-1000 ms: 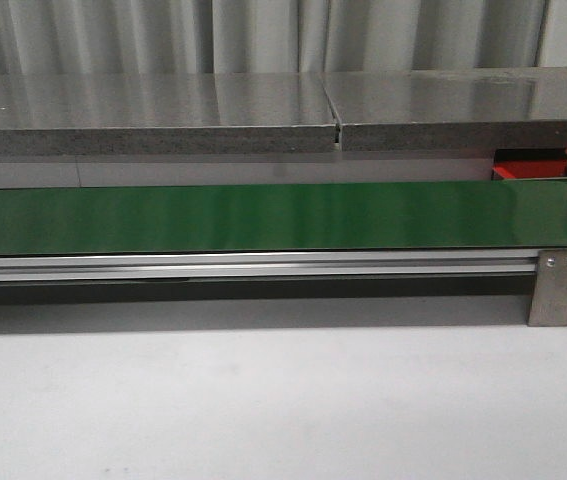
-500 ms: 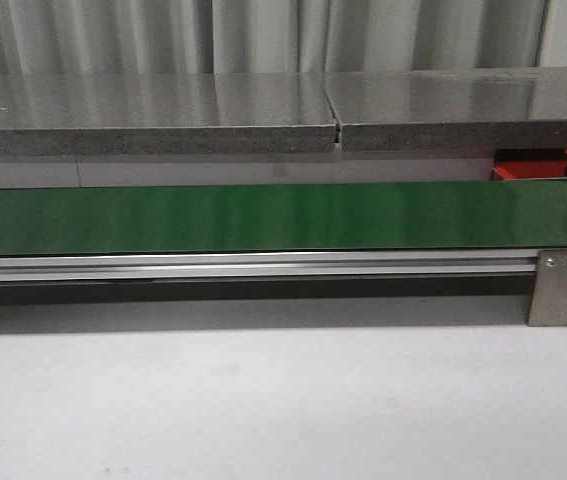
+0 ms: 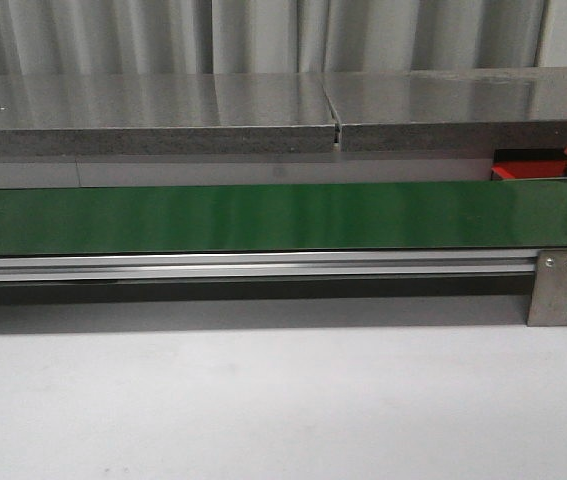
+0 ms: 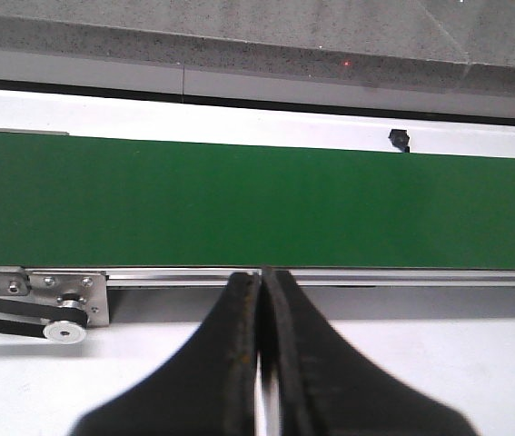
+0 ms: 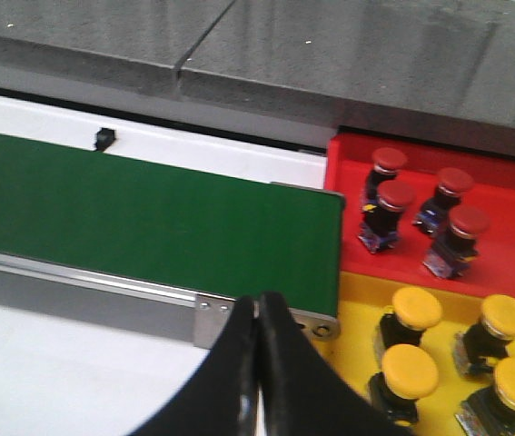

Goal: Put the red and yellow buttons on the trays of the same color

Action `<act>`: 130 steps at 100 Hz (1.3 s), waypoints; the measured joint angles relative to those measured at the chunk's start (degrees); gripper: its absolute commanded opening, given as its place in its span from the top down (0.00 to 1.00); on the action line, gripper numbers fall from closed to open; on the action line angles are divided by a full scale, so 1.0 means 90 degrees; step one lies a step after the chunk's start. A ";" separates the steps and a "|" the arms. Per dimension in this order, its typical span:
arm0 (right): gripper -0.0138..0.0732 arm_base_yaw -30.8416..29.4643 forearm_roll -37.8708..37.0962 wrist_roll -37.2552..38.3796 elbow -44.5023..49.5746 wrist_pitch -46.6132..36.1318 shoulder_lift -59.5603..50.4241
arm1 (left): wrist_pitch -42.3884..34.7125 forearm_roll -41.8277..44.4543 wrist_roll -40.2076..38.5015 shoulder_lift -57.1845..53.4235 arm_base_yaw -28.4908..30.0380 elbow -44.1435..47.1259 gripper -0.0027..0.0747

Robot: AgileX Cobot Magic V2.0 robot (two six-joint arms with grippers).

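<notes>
Grey table (image 3: 263,410) | green belt (image 3: 263,217) bare | curtain (image 3: 263,35) behind

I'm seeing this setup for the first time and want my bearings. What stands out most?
The long green belt runs bare across the front view. Past its right end lie a red tray holding four red buttons and, nearer the robot, a yellow tray holding four yellow buttons. Both the left pincer and the right pincer are shut and hold nothing.
</notes>
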 measured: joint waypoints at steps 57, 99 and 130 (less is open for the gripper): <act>0.91 0.0000 -0.0825 0.0728 0.2523 -0.1409 -0.2202 | -0.0011 0.0000 0.0000 -0.0011 0.0000 0.0000 0.99; 0.91 0.0000 -0.0839 0.0742 0.2819 -0.2133 -0.2218 | -0.0011 0.0000 0.0000 -0.0011 0.0000 0.0000 0.99; 0.91 0.0000 -0.0839 0.0742 0.2819 -0.2133 -0.2218 | -0.0011 0.0000 0.0000 -0.0011 0.0000 0.0000 0.99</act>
